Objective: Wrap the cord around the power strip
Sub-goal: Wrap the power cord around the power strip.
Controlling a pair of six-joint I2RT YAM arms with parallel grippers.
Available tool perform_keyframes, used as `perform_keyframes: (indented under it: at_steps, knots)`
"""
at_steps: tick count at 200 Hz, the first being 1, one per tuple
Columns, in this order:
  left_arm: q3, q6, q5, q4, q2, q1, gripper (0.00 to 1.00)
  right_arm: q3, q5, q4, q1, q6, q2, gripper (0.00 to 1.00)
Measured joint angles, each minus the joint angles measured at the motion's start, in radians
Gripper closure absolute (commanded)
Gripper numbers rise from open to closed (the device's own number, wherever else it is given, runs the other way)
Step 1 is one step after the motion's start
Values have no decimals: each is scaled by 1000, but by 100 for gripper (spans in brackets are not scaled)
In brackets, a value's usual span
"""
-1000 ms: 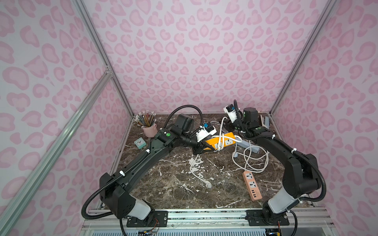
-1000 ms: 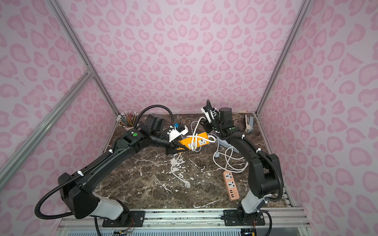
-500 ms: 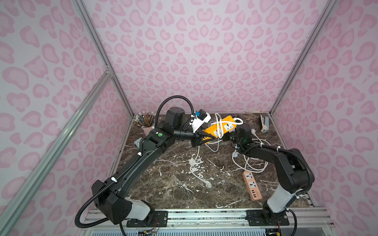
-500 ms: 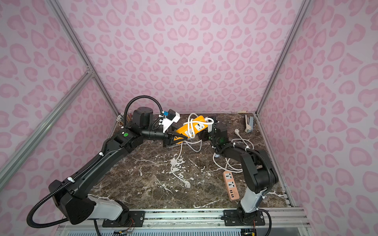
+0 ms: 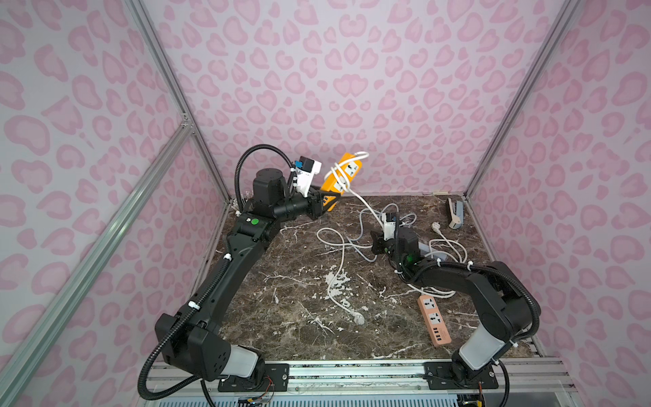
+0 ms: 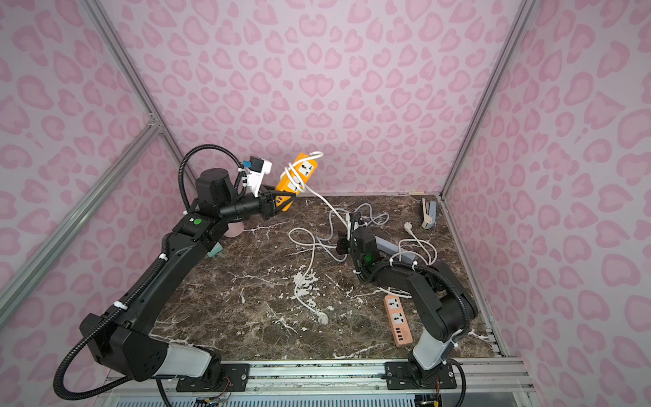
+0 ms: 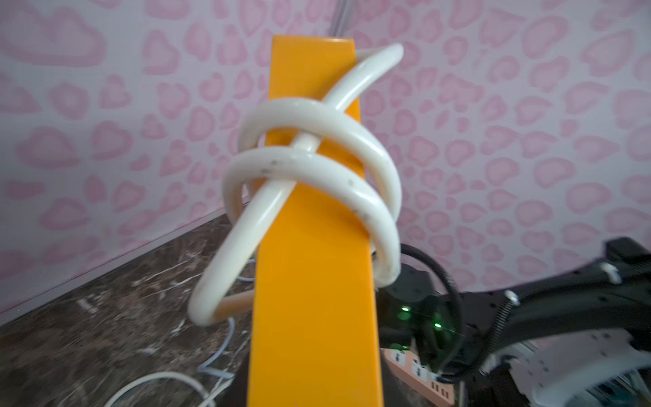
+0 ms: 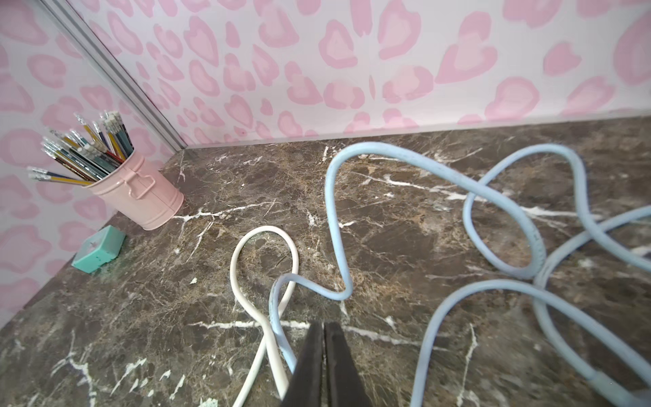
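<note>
Above the back of the marble table (image 5: 281, 299), the orange power strip (image 5: 347, 169) is held in the air, tilted, with its socket face turned toward both top views. The left gripper (image 5: 324, 202) is clamped on the lower end of the strip, its jaws closed against the casing. The white cord (image 7: 310, 165) makes about two loops around the middle of the strip and crosses over itself there, as the left wrist view shows. From the loops the cord drops to the table, curls into a loose loop (image 5: 327, 234), and ends in a plug (image 5: 358, 318) lying flat near the table's middle.

The right gripper (image 8: 323, 326) sits low over the table with its two black fingers (image 8: 310, 356) pressed together and nothing between them. It lies just beside the white cord and a light blue cord (image 8: 334, 218), which cross near its tip.

A pink power strip (image 5: 434, 323) lies near the right arm's base, and a grey power strip (image 5: 428, 248) is partly hidden under that arm. The markings on the sockets are too small to read. A stapler (image 5: 455, 213), a pink pencil cup (image 8: 141, 197) and a teal box (image 8: 100, 248) stand at the table's far edges.
</note>
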Motion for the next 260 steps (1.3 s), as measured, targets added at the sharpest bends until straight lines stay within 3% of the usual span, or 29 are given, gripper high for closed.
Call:
perform_keyframes:
  at_steps: [29, 50, 86, 125, 172, 218, 243, 260]
  knots:
    - [45, 73, -285, -143, 82, 51, 97, -9, 105, -94, 91, -181, -119, 100]
    - [48, 124, -422, -213, 144, 55, 97, -13, 160, -149, 193, -369, -210, 100]
    - [47, 201, -470, -295, 216, 23, 97, 11, 203, -256, 285, -694, -336, 100]
    - [50, 329, -528, -363, 299, -119, 97, 201, 181, -420, 240, -843, -359, 100]
    - [-49, 412, -442, -412, 223, -215, 97, 391, 23, -566, 50, -862, -269, 100]
    - [-114, 495, -102, -450, 90, -334, 97, 535, -177, -639, -72, -861, -119, 100]
    - [-108, 500, -15, -430, 47, -327, 97, 579, -338, -672, -152, -821, -44, 100]
    - [-101, 489, 35, -407, 25, -314, 97, 565, -487, -648, -197, -754, -20, 89]
